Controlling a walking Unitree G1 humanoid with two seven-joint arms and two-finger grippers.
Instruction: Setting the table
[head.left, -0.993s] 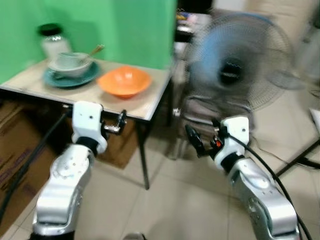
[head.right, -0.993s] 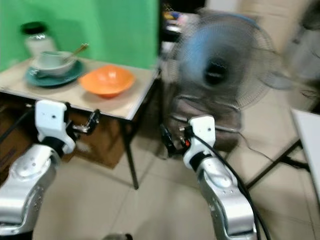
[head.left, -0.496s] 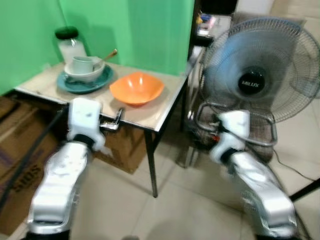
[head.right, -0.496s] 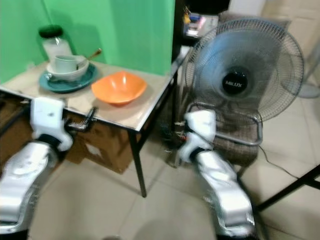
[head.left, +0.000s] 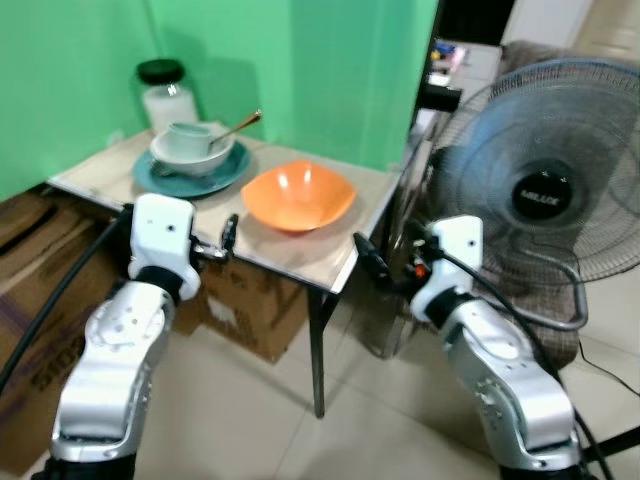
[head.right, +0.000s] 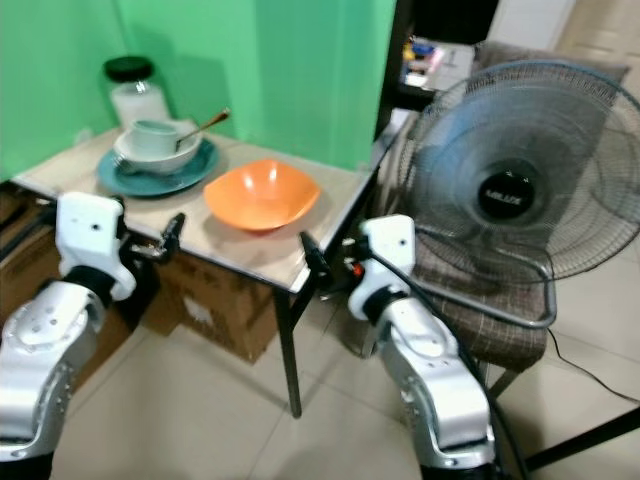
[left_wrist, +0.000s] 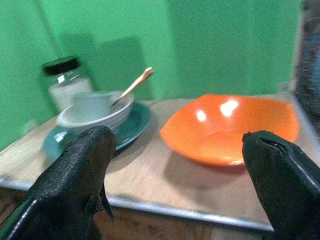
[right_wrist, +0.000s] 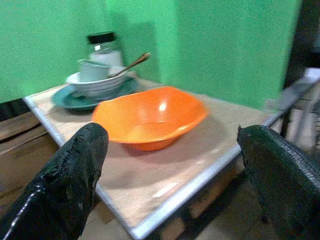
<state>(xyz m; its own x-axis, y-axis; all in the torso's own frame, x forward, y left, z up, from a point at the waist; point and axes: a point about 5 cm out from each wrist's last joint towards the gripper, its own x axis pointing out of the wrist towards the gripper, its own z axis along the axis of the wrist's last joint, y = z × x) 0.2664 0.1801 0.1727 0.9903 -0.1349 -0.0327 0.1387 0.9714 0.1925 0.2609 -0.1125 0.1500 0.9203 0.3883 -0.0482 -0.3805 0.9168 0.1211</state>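
Small table (head.left: 300, 250) in the upper left of the frame, against a green wall. Orange bowl (head.left: 298, 196) near its front right corner, centre-left of the frame. Further up and left, teal plate (head.left: 148, 178) carrying a white bowl (head.left: 187, 157), with a cup (head.left: 184, 137) and spoon (head.left: 238, 125) inside; jar (head.left: 166, 97) just behind. Left gripper (head.left: 227, 236) at the table's front edge, fingers spread wide, holding nothing. Right gripper (head.left: 368, 258) at the table's right corner, likewise gaping and empty. Fan (head.left: 545, 190) at right.
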